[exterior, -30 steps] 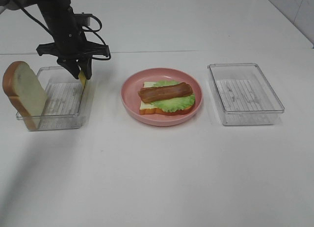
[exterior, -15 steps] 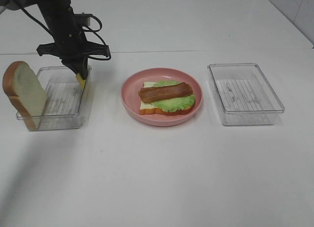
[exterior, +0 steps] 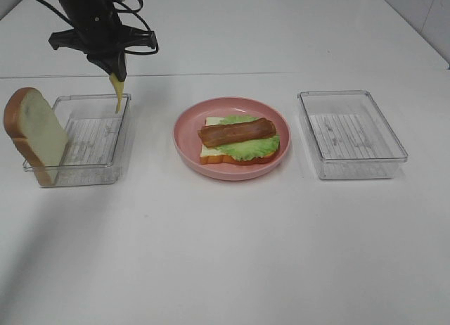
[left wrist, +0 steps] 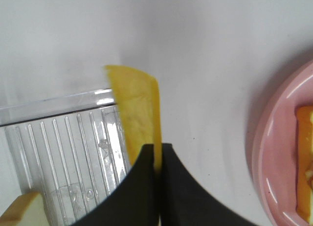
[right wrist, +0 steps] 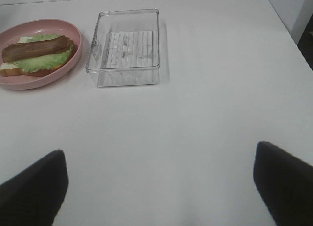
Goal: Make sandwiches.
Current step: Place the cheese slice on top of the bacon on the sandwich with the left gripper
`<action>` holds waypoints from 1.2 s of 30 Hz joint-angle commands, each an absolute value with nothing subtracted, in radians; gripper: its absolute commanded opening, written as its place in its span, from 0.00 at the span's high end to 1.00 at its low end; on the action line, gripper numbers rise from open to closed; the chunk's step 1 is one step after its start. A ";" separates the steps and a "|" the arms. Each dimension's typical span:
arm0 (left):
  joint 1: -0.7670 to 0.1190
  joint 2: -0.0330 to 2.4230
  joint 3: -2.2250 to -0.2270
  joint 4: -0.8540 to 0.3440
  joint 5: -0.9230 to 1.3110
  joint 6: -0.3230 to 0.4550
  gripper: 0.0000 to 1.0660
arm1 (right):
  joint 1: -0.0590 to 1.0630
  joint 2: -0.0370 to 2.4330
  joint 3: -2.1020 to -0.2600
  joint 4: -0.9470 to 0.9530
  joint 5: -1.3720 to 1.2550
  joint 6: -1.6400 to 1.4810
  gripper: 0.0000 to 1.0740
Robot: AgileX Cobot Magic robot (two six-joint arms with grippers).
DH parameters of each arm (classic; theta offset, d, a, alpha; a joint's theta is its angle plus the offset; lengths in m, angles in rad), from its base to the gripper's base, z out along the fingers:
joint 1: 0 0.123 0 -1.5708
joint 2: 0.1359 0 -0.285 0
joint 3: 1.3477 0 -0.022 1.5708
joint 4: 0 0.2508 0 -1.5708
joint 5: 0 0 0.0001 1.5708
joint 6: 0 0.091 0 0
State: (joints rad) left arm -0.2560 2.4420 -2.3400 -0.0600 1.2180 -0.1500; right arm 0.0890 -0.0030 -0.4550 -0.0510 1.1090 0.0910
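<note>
My left gripper (exterior: 112,70) is shut on a thin yellow cheese slice (exterior: 117,94), which hangs on edge above the right rim of the left clear container (exterior: 91,174). In the left wrist view the cheese slice (left wrist: 139,111) sticks out from between the closed black fingers (left wrist: 146,187). On the pink plate (exterior: 232,173) lies an open sandwich (exterior: 239,138): a bread slice, green lettuce, and a bacon strip on top. Another bread slice (exterior: 31,131) leans upright at the left container's left end. My right gripper (right wrist: 159,150) stands open over bare table, holding nothing.
An empty clear container (exterior: 350,134) sits to the right of the plate and also shows as the clear container (right wrist: 124,45) in the right wrist view, next to the plate (right wrist: 73,57). White tabletop spreads across the front.
The left gripper has closed on the cheese slice and risen, lifting the slice from the container's right wall to above its rim. Nothing else has moved.
</note>
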 commanded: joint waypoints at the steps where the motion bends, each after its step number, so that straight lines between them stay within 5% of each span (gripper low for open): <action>1: -0.264 2.381 -2.347 -0.074 1.319 -0.160 1.00 | 0.087 -0.035 -0.453 -0.054 1.100 0.085 0.11; 11: -0.328 2.284 -2.347 -0.093 1.317 -0.159 1.00 | 0.087 -0.035 -0.453 -0.054 1.100 0.085 0.11; 24: -0.448 2.333 -2.347 -0.528 1.159 -0.031 1.00 | 0.087 -0.035 -0.453 -0.054 1.100 0.085 0.11; 36: -0.503 2.446 -2.347 -0.616 1.107 0.000 1.00 | 0.087 -0.035 -0.453 -0.054 1.100 0.085 0.11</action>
